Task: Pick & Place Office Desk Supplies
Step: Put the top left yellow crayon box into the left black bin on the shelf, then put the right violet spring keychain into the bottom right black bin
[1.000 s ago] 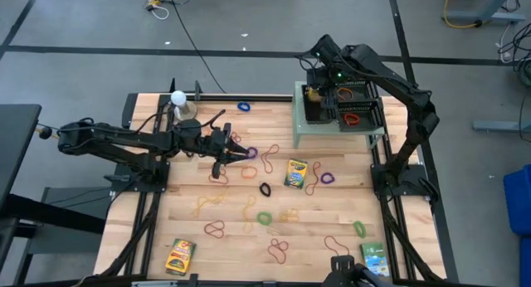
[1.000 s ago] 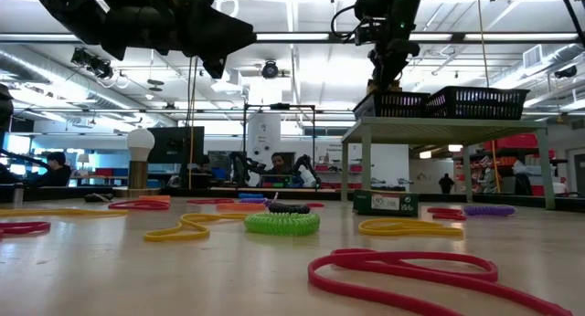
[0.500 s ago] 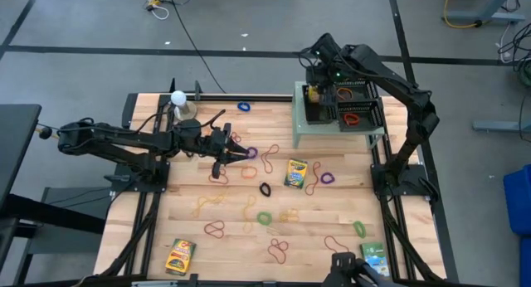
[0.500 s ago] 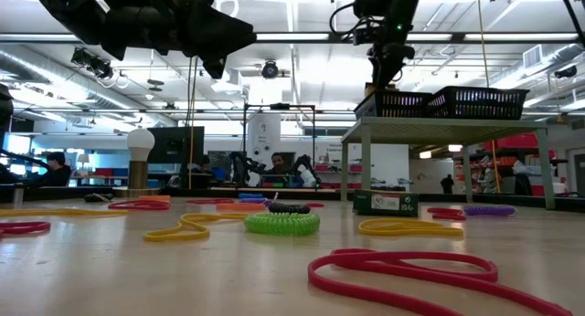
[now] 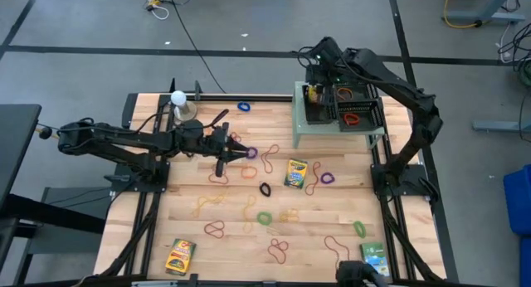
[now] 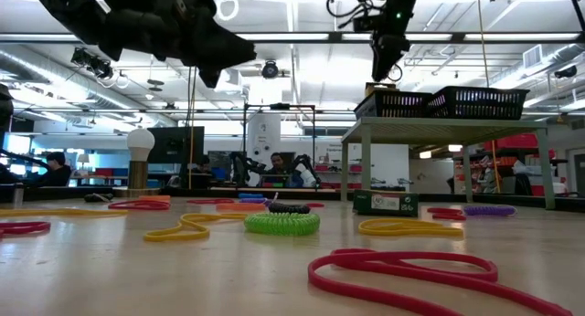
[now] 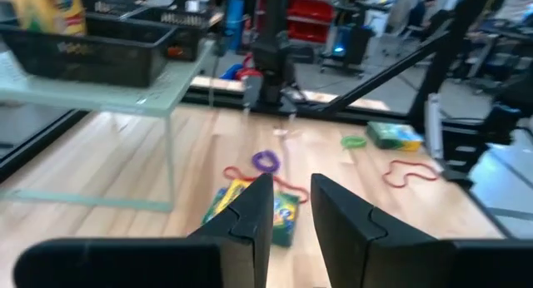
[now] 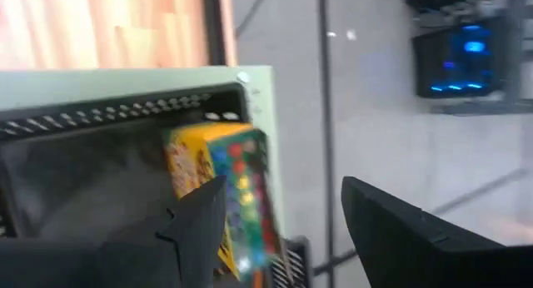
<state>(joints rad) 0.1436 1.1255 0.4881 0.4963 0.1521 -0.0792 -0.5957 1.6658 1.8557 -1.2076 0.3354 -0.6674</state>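
We see the right gripper [image 5: 316, 70] raised over the black mesh basket [image 5: 314, 113] that sits on the pale green raised stand [image 5: 332, 131] at the table's far right corner. Its two dark fingers [image 8: 200, 221] are spread apart and hold nothing. Directly below them, a yellow crayon box [image 8: 221, 184] stands on end against the basket's inner wall, apart from the fingers. In the neighbouring mesh basket [image 5: 371, 113] we note red and orange rubber-band loops [image 5: 350, 118].

The left gripper [image 5: 222, 154] hangs above the wooden table [image 5: 182, 212], near a purple rubber-band loop [image 5: 250, 153]; its fingers [image 7: 248, 213] stand slightly parted with nothing between them.

Further crayon boxes lie at mid-table [image 5: 295, 173], the near left [image 5: 180, 254] and the near right [image 5: 375, 258]. Loose loops are scattered between them, among them a green one [image 5: 264, 218].
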